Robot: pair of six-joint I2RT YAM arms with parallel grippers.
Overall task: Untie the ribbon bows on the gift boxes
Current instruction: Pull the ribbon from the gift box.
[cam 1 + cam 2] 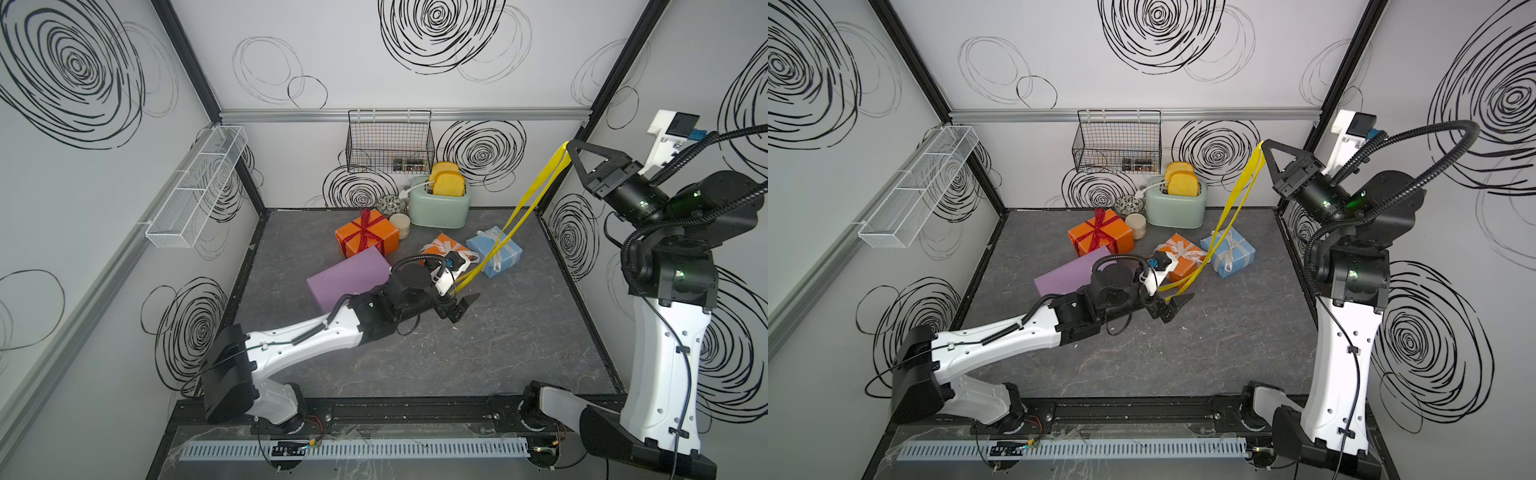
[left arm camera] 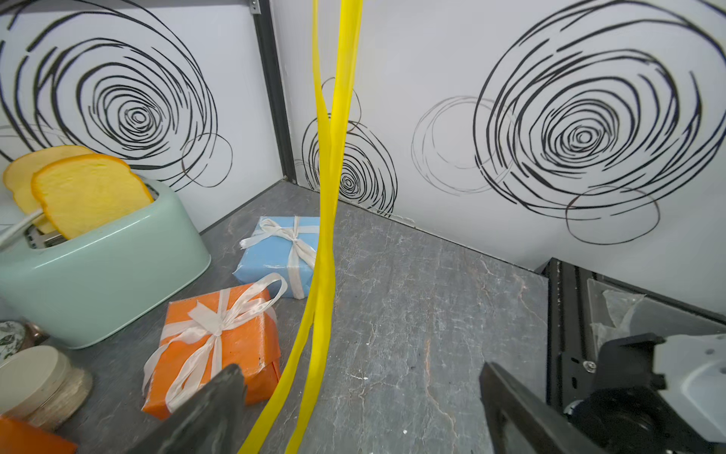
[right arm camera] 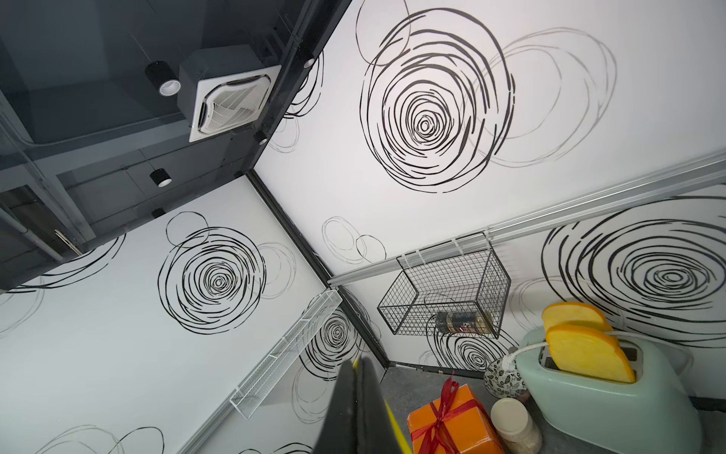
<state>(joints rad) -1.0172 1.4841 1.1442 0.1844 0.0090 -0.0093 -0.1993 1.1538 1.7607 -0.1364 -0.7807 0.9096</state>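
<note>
My right gripper [image 1: 568, 145] [image 3: 359, 363] is raised high by the right wall, shut on the yellow ribbon [image 1: 528, 199] [image 1: 1237, 195]. Two strands of it [image 2: 330, 196] run down past the light-blue box [image 1: 494, 251] and pass between the fingers of my left gripper [image 1: 462, 307] [image 2: 361, 393], which is open well above the table. The lilac box [image 1: 349, 278] lies bare behind the left arm. A dark red bow is tied on the orange box [image 1: 365, 237]. White bows sit on the smaller orange cube [image 2: 220, 334] and on the light-blue box [image 2: 279, 251].
A mint-green toaster [image 1: 440, 203] with two toast slices stands at the back, with a patterned bowl [image 1: 390, 203] and a beige round jar [image 1: 400, 224] beside it. A black wire basket [image 1: 388, 141] hangs on the back wall and a white mesh shelf [image 1: 195, 191] on the left wall.
</note>
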